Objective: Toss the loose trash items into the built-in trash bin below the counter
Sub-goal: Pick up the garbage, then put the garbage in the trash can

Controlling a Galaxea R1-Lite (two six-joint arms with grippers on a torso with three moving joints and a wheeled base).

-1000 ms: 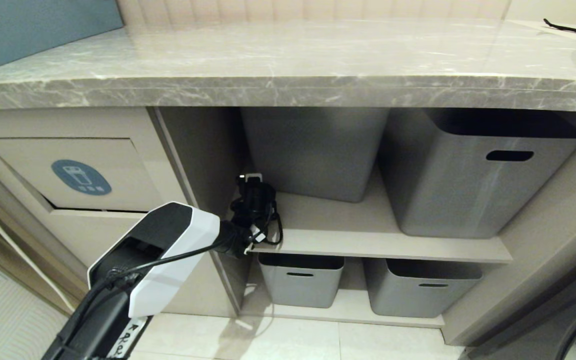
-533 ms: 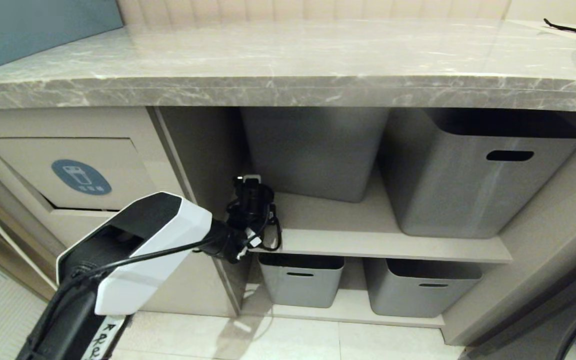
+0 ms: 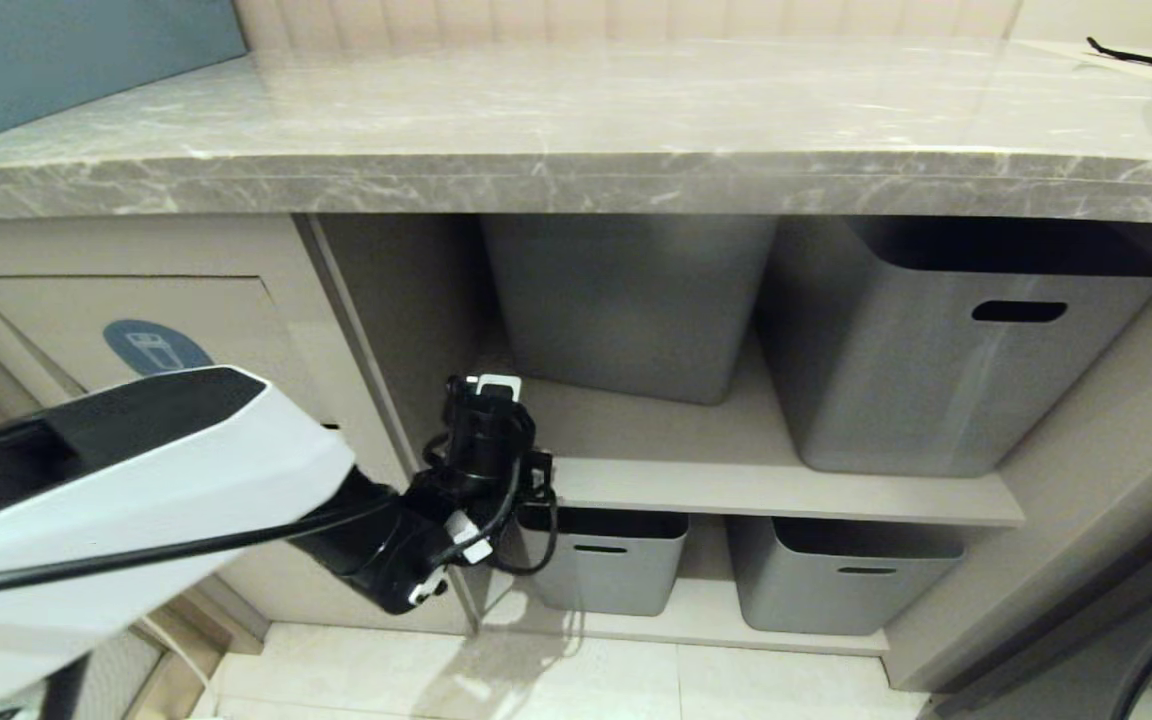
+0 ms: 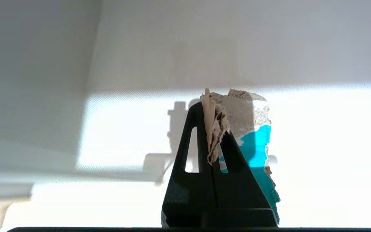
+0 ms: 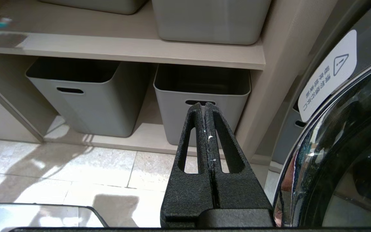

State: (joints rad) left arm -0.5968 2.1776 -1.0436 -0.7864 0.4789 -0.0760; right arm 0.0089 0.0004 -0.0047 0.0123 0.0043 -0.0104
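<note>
Between left pincer (image 4: pixel 212 129) fingers: teal-patched scrap (image 4: pixel 253 135)

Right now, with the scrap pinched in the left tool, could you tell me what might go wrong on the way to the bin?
1. The left tool pinches the torn scrap by one edge only; most of it hangs free and could slip or tear.
2. The left tool sits by the shelf, right of the cabinet divider; the built-in trash bin lies beyond it, so swinging across might clip it.
3. The forearm hides much of the flap from the head view.
</note>
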